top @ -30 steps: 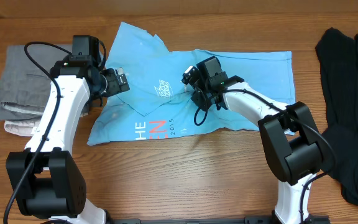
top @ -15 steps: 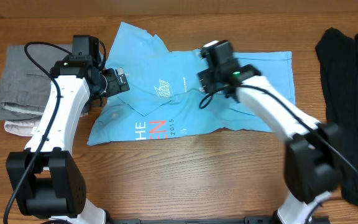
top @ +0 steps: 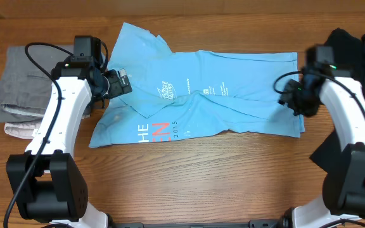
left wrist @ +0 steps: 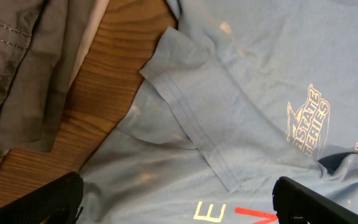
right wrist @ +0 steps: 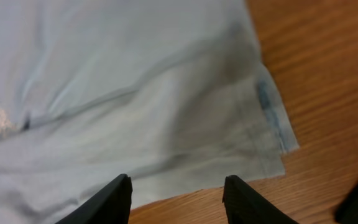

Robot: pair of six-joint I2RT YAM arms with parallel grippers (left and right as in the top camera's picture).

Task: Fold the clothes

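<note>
While the light blue short-sleeved T-shirt (top: 233,95) of soft cloth lies spread across the middle of the brown wooden table (top: 189,177), with its left part doubled over so that white and red letters show near the front edge, both tools hang over it with nothing in them. The left gripper (top: 121,83) is wide open just above the short sleeve (left wrist: 191,118). The right gripper (right wrist: 176,196) has its two black fingers apart over the shirt's hem corner (right wrist: 272,134) at the far right, not touching the cloth as far as I can tell. A few things could go wrong from here. If the right gripper comes down a bit too far out, it may close on bare wood and miss the hem. If it closes too high up, it may catch only the top layer, and the layer under it would be left behind in a lump. The sleeve is small and loose, so a pull there could lift the sleeve alone and make the fold crooked. If one arm pulls before the other, the whole shirt could slide and bunch up. The pile of black clothes (top: 353,57) sits just beside the right arm, and the folded grey clothes (top: 18,88) sit just beside the left arm, so a wide swing could drag either pile onto the shirt.
</note>
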